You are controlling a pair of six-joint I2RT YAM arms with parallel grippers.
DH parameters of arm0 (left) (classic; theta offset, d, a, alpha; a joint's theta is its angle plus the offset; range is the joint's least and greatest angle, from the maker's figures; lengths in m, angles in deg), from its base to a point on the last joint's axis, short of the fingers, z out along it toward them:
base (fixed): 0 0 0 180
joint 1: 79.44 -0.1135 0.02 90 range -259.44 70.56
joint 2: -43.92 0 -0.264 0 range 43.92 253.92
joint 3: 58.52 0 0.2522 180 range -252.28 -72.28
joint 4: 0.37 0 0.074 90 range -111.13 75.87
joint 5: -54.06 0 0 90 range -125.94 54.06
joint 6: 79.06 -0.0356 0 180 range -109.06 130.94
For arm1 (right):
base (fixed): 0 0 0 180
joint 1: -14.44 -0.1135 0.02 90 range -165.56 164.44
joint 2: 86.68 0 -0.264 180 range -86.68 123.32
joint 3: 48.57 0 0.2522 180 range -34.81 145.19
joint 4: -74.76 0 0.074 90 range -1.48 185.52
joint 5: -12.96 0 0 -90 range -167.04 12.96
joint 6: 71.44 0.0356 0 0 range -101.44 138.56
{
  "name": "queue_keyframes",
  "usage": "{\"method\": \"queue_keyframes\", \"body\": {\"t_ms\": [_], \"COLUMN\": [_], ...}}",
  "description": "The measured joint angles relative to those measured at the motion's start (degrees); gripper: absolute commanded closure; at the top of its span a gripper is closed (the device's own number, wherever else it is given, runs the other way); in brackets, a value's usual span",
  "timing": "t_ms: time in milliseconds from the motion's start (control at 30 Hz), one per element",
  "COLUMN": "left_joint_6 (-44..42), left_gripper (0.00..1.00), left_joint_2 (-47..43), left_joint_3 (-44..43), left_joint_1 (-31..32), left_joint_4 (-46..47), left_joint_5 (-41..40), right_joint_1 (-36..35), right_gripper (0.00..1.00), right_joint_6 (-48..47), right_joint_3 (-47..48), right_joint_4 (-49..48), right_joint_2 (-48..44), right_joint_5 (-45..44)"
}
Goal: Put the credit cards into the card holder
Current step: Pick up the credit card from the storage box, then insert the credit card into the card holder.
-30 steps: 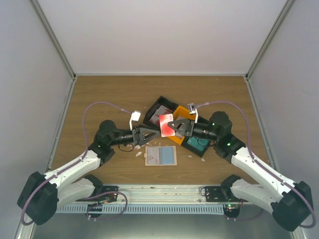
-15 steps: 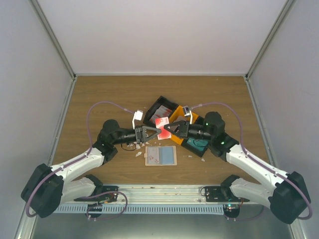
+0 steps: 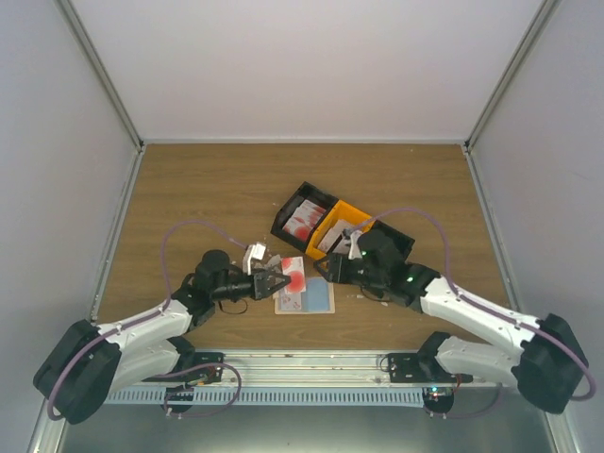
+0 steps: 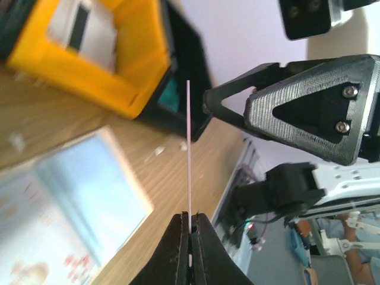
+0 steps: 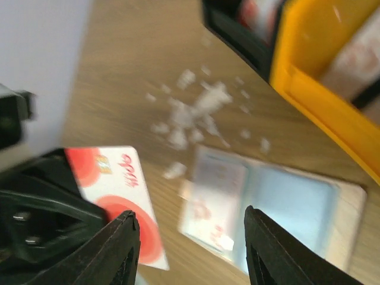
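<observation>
left end effector (image 3: 281,278) clamped on a red-blotched credit card (image 3: 294,275), on edge over the left half of the card holder (image 3: 319,300), which lies open on the counter (image 3: 189,189). right end effector (image 3: 327,269) jaws apart, empty, near the holder's far edge. Suggest tilting the card flat, feeding its edge into a pocket, and pinning the holder with the right.

no words or numbers can be read. the thin white card with red blotches (image 5: 122,190) has red squiggly writing on it, but it is too blurry to read.

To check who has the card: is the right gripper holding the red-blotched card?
No: the right gripper stands open, gripping nothing, while the left gripper pinches the card.
</observation>
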Motion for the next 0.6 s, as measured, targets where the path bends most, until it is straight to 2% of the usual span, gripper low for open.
{"method": "queue_keyframes", "body": {"t_ms": [233, 400, 600], "left_joint_6": [-2.16, -1.86, -1.86], "left_gripper": [1.00, 1.00, 1.00], "left_joint_2": [1.18, 4.87, 8.68], "left_joint_3": [6.19, 10.51, 10.93], "left_joint_1": [0.02, 0.13, 0.31], "left_joint_4": [-2.29, 0.39, 3.85], "left_joint_5": [-1.27, -1.53, -1.66], "right_joint_1": [-7.26, -7.56, -7.50], "right_gripper": [0.50, 0.48, 0.47], "right_joint_6": [-1.68, -1.81, -2.03], "right_joint_3": [0.31, 2.19, 4.37], "right_joint_4": [11.41, 15.80, 17.00], "right_joint_2": [10.19, 15.67, 20.35], "right_joint_5": [-12.24, -16.39, -19.50]}}
